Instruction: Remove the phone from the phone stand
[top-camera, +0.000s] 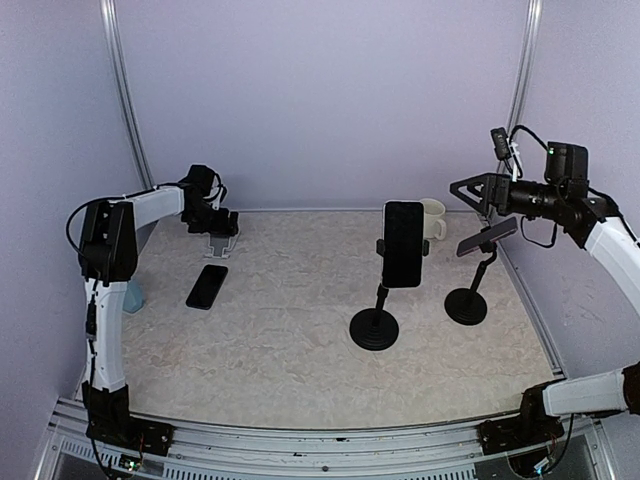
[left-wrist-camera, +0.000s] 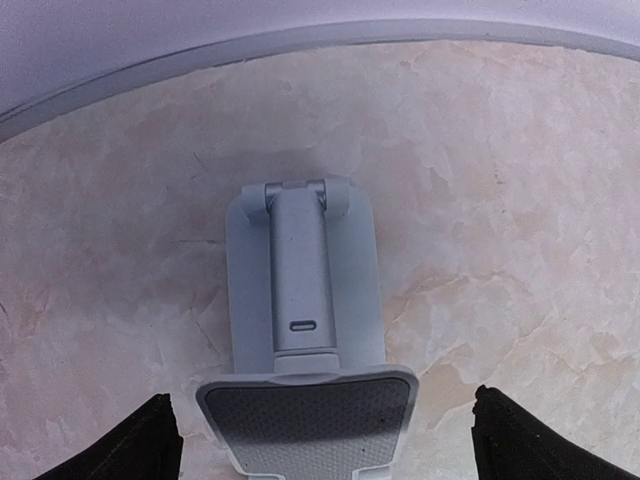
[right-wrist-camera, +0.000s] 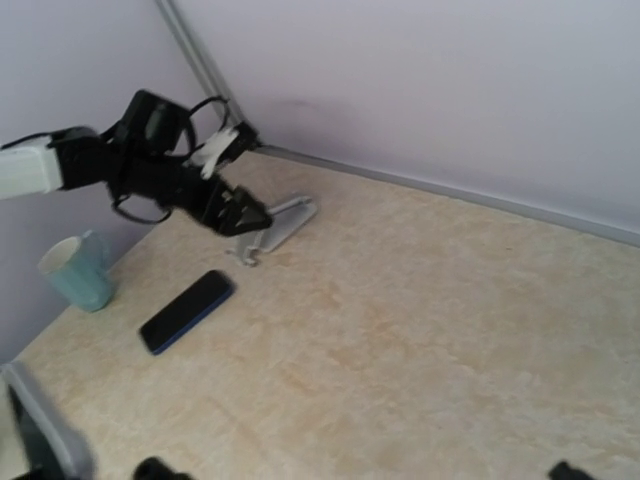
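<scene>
Across the table (right-wrist-camera: 430, 340), my left gripper (right-wrist-camera: 250, 215) hangs at the grey stand (right-wrist-camera: 288, 220), perhaps touching it; blur hides that. A dark phone (right-wrist-camera: 187, 311) lies flat nearby, a teal cup (right-wrist-camera: 78, 270) just left of it.

Your left end effector (left-wrist-camera: 335, 445) has black fingers (left-wrist-camera: 120, 445). Directly beneath it the folding stand (left-wrist-camera: 300, 290) is pale silver-grey, and its pad is dark grey with fine dots. The flat phone (top-camera: 207, 286) near it is black. A teal mug (right-wrist-camera: 78, 270) sits off to its side. The surface (top-camera: 290, 300) is cream, mottled with beige marbling. Just below your black right end effector (top-camera: 472, 192), the tilted phone (top-camera: 487, 237) and its round-based stand (top-camera: 466, 305) are black. So are the upright phone (top-camera: 403, 243) and second stand (top-camera: 373, 328) farther over. The mug (top-camera: 433, 215) behind them is cream. The walls (top-camera: 320, 90) are pale lilac.
</scene>
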